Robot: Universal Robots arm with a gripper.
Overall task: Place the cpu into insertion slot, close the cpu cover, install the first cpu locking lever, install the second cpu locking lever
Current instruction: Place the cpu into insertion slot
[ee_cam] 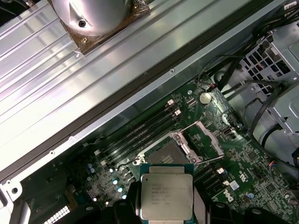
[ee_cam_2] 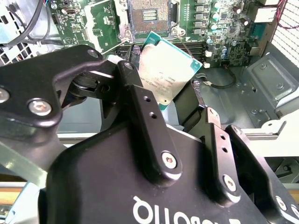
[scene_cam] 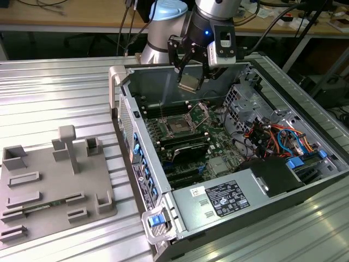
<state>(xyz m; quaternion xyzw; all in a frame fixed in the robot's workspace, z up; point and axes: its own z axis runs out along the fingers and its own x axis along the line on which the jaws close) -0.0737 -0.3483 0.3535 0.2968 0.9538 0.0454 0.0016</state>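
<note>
Exterior view has the end effector point(scene_cam: 191, 77) gripping the cpu point(scene_cam: 188, 84) by its edges above the open case, with the insertion slot point(scene_cam: 178, 126) directly below, uncovered, and the cpu cover point(scene_cam: 199, 113) swung up beside it.

Tabletop point(scene_cam: 60, 87): ribbed silver metal across the foreground, with bright glare on its slats at the exterior view's lower right.
Workbench point(scene_cam: 71, 23): pale wood top along the back, loose cables point(scene_cam: 52, 8) on it, dark space beneath.
Fixture plate point(scene_cam: 52, 191): grey, moulded, lying on the tabletop at the exterior view's left.
</note>
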